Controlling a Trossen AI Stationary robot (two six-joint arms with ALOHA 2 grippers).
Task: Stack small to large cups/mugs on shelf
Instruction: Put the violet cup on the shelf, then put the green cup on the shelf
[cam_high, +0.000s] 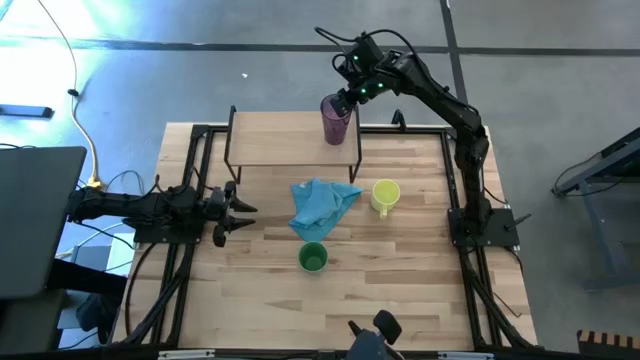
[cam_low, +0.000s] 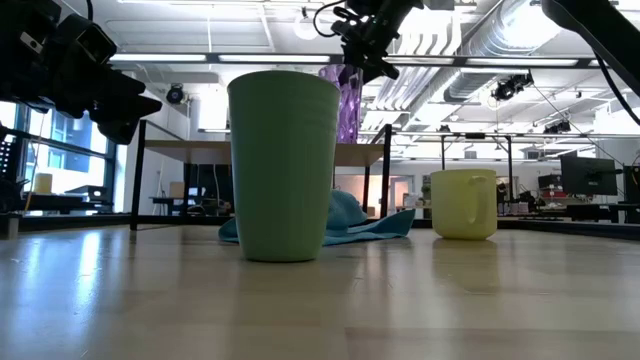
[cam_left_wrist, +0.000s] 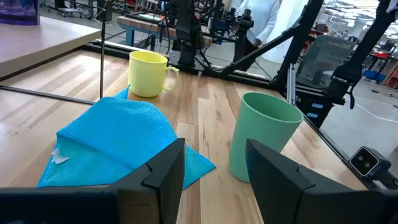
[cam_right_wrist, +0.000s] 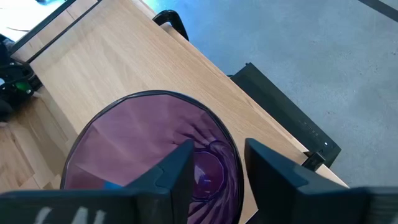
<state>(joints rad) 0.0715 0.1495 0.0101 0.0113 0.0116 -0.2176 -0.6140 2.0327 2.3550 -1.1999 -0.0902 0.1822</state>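
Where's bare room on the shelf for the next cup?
The shelf is bare from its left end across to the purple tumbler, which stands at its right end under the right gripper. Below on the table, the blue cloth, yellow mug and green cup crowd the middle.

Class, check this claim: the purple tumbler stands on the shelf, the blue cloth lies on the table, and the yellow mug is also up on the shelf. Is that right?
Not quite. The yellow mug is not on the shelf; it stands on the table, beside the blue cloth, as the high view shows. The purple tumbler is on the shelf, and the cloth does lie on the table.
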